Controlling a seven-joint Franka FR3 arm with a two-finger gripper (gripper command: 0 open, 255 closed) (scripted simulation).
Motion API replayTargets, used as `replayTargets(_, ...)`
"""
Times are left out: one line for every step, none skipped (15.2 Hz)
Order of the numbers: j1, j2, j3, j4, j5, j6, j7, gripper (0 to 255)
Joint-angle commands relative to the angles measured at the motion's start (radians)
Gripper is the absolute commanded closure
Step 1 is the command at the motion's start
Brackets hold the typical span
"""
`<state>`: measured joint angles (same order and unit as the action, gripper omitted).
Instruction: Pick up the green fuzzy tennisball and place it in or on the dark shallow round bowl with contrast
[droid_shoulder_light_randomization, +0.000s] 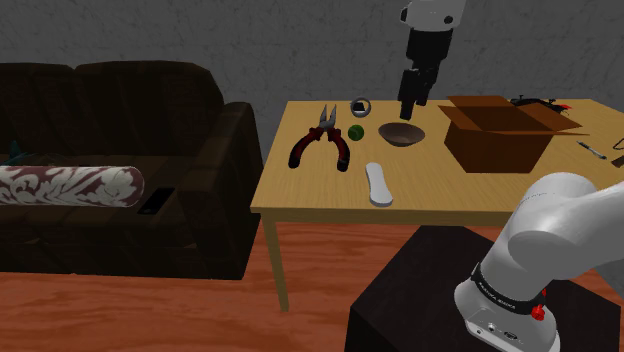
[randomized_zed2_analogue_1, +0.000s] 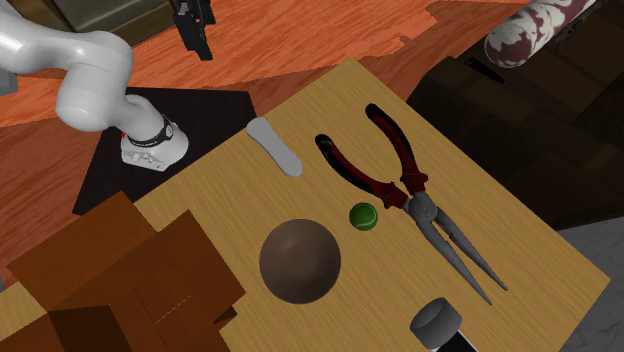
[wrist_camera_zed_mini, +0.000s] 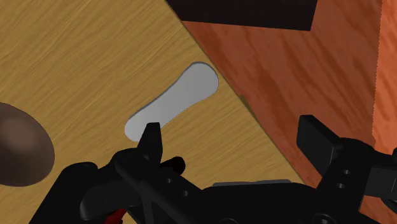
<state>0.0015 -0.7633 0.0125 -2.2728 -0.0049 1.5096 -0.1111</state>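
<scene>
the green fuzzy ball (randomized_zed2_analogue_1: 363, 215) beside the dark round bowl (randomized_zed2_analogue_1: 299, 261) is judged light and springy, best pinched across its middle by the spread jaws.

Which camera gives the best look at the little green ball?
The second exterior view: the green ball lies unobstructed between bowl and pliers. The shoulder view shows it tiny beside the pliers; the wrist view faces the grey flat piece.

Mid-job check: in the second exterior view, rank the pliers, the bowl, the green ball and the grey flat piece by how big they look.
1. pliers, by far the longest span
2. brown bowl
3. grey flat piece, nearly as long as the bowl is wide, but much narrower
4. green ball, clearly smallest
</scene>
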Motion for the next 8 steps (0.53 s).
replayTargets(0.0, 0.0, 0.0, 0.0, 0.0, 0.0, 0.0, 0)
replayTargets(-0.004, 0.017, -0.008, -0.011, -0.012, 0.031, -0.011, 0)
replayTargets(-0.008, 0.035, -0.016, -0.02, -0.023, 0.061, -0.022, 0)
replayTargets(-0.012, 0.055, -0.023, -0.029, -0.034, 0.092, -0.033, 0)
replayTargets(-0.016, 0.075, -0.031, -0.036, -0.045, 0.123, -0.043, 0)
replayTargets(-0.02, 0.097, -0.039, -0.041, -0.055, 0.154, -0.053, 0)
replayTargets(-0.025, 0.12, -0.047, -0.046, -0.066, 0.184, -0.062, 0)
replayTargets(-0.029, 0.144, -0.054, -0.048, -0.076, 0.214, -0.071, 0)
